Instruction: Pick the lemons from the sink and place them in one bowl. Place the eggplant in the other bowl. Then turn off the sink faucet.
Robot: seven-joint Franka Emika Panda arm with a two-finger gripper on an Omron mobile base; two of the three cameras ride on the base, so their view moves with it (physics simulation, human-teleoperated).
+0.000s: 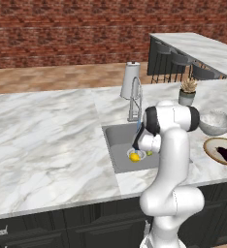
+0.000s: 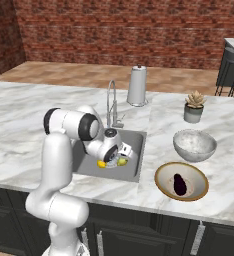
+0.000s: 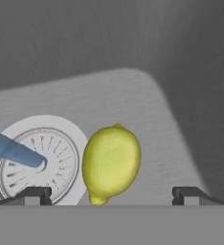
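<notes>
My gripper (image 3: 111, 196) is low in the sink (image 1: 116, 137), open, and a greenish lemon (image 3: 111, 163) lies on the basin floor between its fingertips (image 3: 37, 195). This lemon (image 2: 122, 161) sits just right of the drain ring (image 3: 37, 165). A brighter yellow lemon (image 1: 134, 157) lies at the drain's other side. Water runs in a blue stream (image 3: 13, 149) from the chrome faucet (image 1: 135, 99) onto the drain. The eggplant (image 2: 179, 183) rests in the tan wooden bowl (image 2: 164, 172). The deep grey-white bowl (image 2: 194, 145) stands behind it.
A pale tapered cylinder (image 2: 137, 85) stands behind the faucet and a small potted plant (image 2: 193, 106) behind the bowls. The sink wall (image 3: 200, 95) rises close beside the lemon. Marble counter (image 1: 42, 135) spreads to the left of the sink.
</notes>
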